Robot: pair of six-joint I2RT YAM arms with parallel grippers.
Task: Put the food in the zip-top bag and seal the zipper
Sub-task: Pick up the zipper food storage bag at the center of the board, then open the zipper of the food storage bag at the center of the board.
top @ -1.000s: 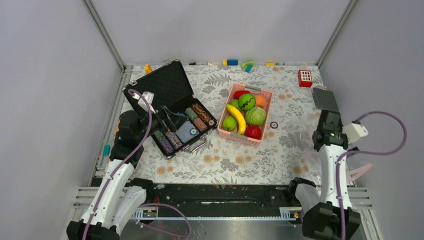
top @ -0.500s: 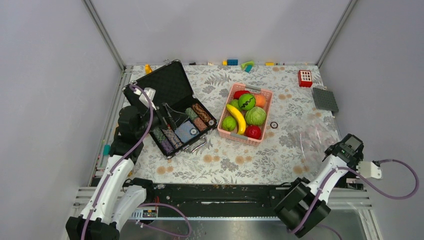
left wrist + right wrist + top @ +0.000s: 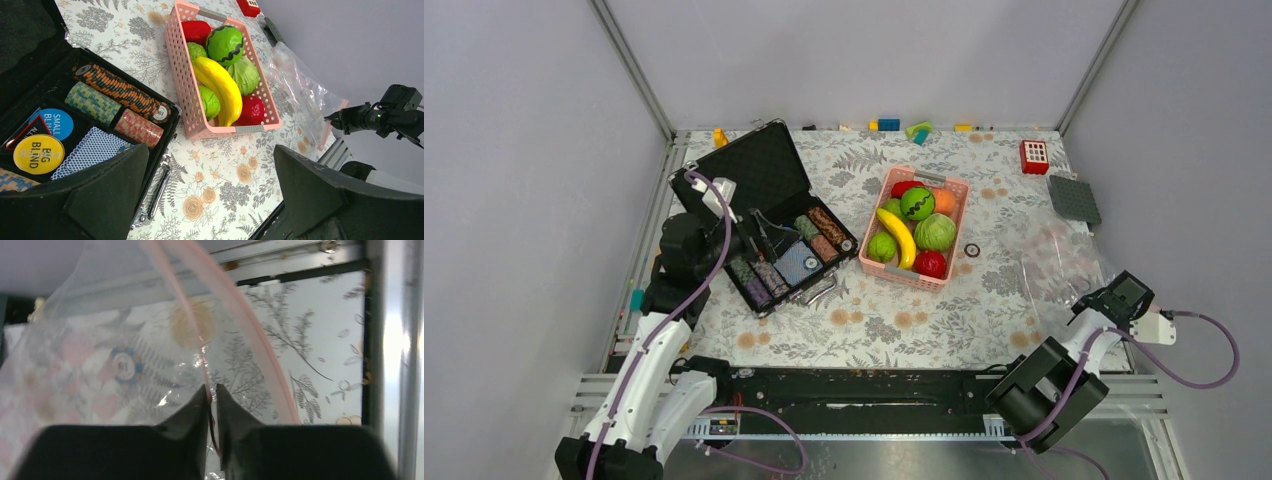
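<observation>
The food [image 3: 914, 232] lies piled in a pink basket [image 3: 954, 187]: a yellow banana [image 3: 220, 85], green round fruits, a pale cabbage, red apples and an orange fruit. The clear zip-top bag [image 3: 1059, 265] lies crumpled at the right, its mouth toward the table's near right corner. My right gripper [image 3: 212, 390] is shut on the bag's edge, pinching one pink strip of the zipper [image 3: 240, 315]. That strip arches up. My left gripper [image 3: 210, 190] hangs open over the middle of the poker case, holding nothing.
An open black case [image 3: 764, 215] of poker chips sits left of the basket. A red block [image 3: 1034, 156] and a grey plate [image 3: 1074, 198] lie at the back right. Small toy blocks line the far edge. A lone chip [image 3: 972, 249] rests beside the basket.
My right arm moved down toward the near right corner, and its jaws closed on the bag's edge. The bag lifted slightly. The left arm barely moved.
</observation>
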